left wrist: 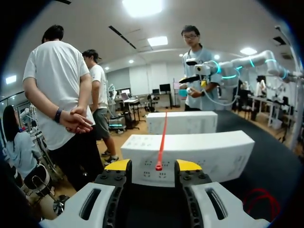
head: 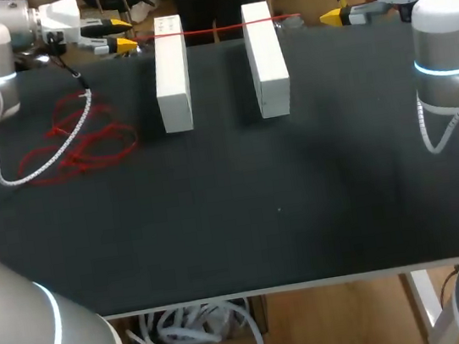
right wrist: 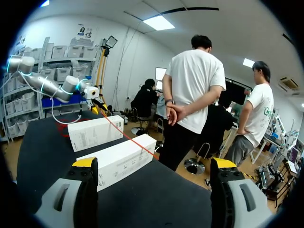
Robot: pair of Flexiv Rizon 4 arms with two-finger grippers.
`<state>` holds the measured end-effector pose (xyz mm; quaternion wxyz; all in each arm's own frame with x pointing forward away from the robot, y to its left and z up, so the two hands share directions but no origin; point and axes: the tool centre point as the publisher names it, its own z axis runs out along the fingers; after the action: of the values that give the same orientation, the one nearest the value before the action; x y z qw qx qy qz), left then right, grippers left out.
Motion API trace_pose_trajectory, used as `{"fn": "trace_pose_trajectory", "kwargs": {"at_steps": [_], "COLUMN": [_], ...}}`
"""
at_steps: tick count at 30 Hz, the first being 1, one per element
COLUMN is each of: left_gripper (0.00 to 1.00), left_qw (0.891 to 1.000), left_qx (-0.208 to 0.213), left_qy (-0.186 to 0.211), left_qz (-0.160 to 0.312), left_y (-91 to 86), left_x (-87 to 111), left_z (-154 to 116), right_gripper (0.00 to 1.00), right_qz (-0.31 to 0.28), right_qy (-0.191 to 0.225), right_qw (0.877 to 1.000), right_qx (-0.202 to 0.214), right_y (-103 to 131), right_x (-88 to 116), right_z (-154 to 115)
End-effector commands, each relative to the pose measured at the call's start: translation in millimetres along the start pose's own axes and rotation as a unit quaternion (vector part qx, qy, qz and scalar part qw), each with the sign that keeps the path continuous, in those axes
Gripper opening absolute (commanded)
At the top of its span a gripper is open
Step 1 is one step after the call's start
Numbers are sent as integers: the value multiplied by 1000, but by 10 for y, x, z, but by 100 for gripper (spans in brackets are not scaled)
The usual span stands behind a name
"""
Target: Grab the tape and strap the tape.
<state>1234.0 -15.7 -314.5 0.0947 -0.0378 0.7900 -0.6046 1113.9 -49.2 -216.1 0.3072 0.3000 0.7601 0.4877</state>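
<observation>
A tangle of red tape [head: 89, 145] lies on the left part of the black table [head: 244, 213], with the left arm's white coiled cable [head: 55, 149] draped over it. At the far left corner the left gripper [head: 123, 33] hangs level with the table's far edge, pointing toward the middle. In its wrist view its yellow-tipped fingers [left wrist: 118, 165] stand apart, and one end of the red tape strand [head: 214, 29] sits in the gap between them, touched by neither. The strand runs taut across the far ends of two white boxes, the left box [head: 172, 77] and the right box [head: 266, 60], which lie parallel and apart. It ends just past the right box. Beyond that end, near the far right corner, the right gripper [head: 334, 15] points inward. Its fingers [right wrist: 85, 164] are spread wide with nothing between them, and the tape's end lies ahead of it, apart from both tips
</observation>
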Motion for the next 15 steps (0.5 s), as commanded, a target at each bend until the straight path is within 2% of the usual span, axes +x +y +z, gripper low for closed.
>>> {"fn": "trace_pose_trajectory", "kwargs": {"at_steps": [1, 10, 15], "left_gripper": [34, 29, 18], "left_qw": [985, 981, 981], "left_qx": [10, 14, 14], "left_qy": [174, 193, 196], "left_qz": [5, 8, 7], "left_y": [90, 122, 126], "left_x": [-80, -7, -2], "left_z": [32, 86, 85], "right_gripper": [100, 100, 100], "right_qz": [0, 0, 0], "right_qy": [1, 1, 1], "right_qw": [1000, 1000, 1000], "right_qx": [1, 1, 1], "right_y": [1, 1, 1], "right_x": [-5, -5, -5], "right_z": [0, 0, 0]}}
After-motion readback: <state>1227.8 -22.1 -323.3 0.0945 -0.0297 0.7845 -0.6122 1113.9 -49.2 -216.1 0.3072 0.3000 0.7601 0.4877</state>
